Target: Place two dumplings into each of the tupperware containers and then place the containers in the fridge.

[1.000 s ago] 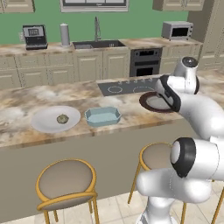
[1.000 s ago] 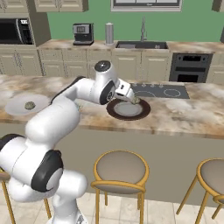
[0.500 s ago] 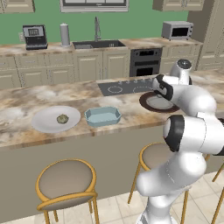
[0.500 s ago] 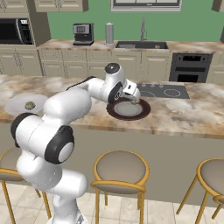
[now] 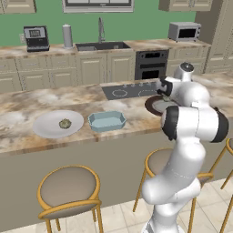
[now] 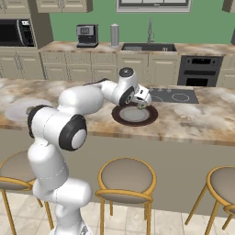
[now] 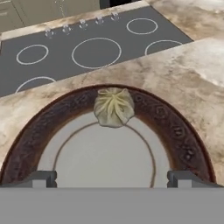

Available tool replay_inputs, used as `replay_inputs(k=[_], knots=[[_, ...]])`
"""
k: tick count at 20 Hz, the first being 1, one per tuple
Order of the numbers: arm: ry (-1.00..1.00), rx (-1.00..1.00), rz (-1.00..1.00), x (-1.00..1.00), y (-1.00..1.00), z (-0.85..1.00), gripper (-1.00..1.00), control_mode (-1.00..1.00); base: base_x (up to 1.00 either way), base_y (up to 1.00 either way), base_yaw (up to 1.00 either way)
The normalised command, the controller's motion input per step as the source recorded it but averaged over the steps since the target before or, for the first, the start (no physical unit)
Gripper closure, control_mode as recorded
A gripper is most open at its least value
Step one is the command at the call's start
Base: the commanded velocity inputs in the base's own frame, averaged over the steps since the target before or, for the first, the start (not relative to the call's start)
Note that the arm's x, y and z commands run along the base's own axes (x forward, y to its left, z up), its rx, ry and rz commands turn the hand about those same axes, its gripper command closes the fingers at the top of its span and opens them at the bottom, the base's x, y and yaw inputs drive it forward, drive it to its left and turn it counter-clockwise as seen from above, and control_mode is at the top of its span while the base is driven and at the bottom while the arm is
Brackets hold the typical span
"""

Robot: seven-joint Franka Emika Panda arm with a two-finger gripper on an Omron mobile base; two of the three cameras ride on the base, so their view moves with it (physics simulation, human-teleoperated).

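Note:
A pale tan dumpling (image 7: pixel 114 106) lies on the far inner rim of the round dark brown plate (image 7: pixel 26 140), on the counter in front of the cooktop. My gripper (image 7: pixel 112 179) hovers low over that plate (image 6: pixel 120 118), open, with nothing between its fingertips (image 7: pixel 43 178) and the dumpling just ahead of them. Another dumpling (image 5: pixel 65 123) rests on the round white plate (image 5: pixel 45 129) to the left. The pale blue tupperware container (image 5: pixel 107 121) stands between the two plates and holds nothing. My gripper (image 5: pixel 164 94) is well right of it. The fridge is out of view.
The black cooktop (image 7: pixel 87 48) is set into the counter just beyond the brown plate. Round stools (image 5: pixel 68 189) stand along the island's near side. Sink, coffee machine and microwave line the back counter (image 5: pixel 54 49).
My arm has unfolded, its elbow rising, and the hand has edged toward the brown plate's far side. The jaws stay open. Plates, dumplings and container have not moved.

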Motion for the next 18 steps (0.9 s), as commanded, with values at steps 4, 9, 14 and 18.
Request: replay_inputs(k=[4, 9, 14, 18], knots=[[0.04, 0.0, 0.0, 0.38, 0.0, -0.36, -1.0, -1.0, 0.0, 0.0, 0.0], [0.03, 0.01, 0.0, 0.35, -0.08, -0.24, -1.0, -1.0, 0.0, 0.0, 0.0], [0.06, 0.03, 0.0, 0.28, -0.2, -0.02, -1.0, -1.0, 0.0, 0.0, 0.0], [0.04, 0.02, 0.0, 0.28, -0.17, -0.21, -1.0, -1.0, 0.0, 0.0, 0.0]])
